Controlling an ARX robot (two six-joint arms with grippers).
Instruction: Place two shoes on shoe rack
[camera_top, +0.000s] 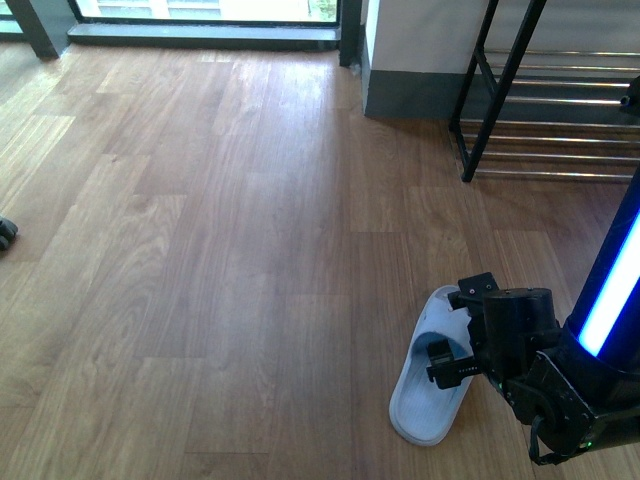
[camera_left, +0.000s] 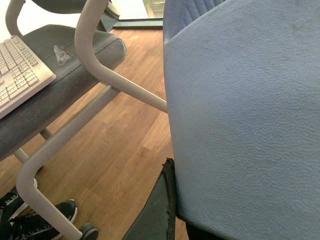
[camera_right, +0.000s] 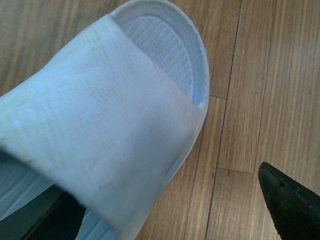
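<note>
One pale blue slide (camera_top: 432, 385) lies on the wood floor at the lower right of the front view. My right gripper (camera_top: 455, 335) is open and straddles it. The right wrist view shows its strap (camera_right: 100, 145) and toe bed close up, with one finger (camera_right: 287, 205) out on the bare floor and the other by the strap. A second pale blue slide (camera_left: 245, 110) fills the right half of the left wrist view; my left gripper (camera_left: 172, 200) is shut on it, one dark finger (camera_left: 160, 210) flat against it. The shoe rack (camera_top: 560, 100), black frame with chrome bars, stands at the far right.
A grey office chair (camera_left: 75, 65) with a white frame and a keyboard (camera_left: 20, 70) on its seat stands close to the left arm, black sneakers (camera_left: 35, 220) beside its caster. A wall corner (camera_top: 400, 95) sits left of the rack. A dark object (camera_top: 6, 235) lies at the left edge.
</note>
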